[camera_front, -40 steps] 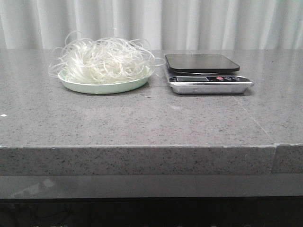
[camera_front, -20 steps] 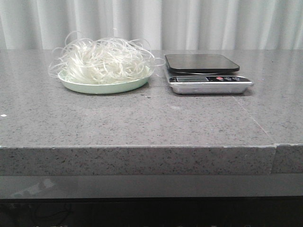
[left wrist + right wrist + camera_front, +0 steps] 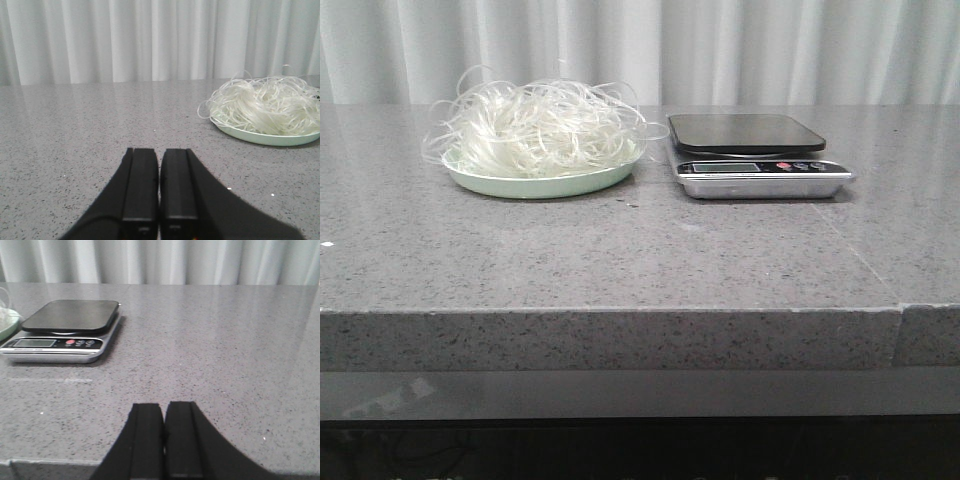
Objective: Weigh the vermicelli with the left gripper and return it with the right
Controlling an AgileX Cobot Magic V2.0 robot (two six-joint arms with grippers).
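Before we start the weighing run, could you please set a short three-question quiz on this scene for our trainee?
1. True or false: the vermicelli already lies on the scale.
2. What holds the vermicelli? A) a black tray B) a pale green plate C) a wire basket
3. Fill in: the left gripper and the right gripper are both ____.

Key
1. False: the scale's platform is bare, and the vermicelli sits beside it, to its left in the front view.
2. B.
3. Shut, with nothing between the fingers.
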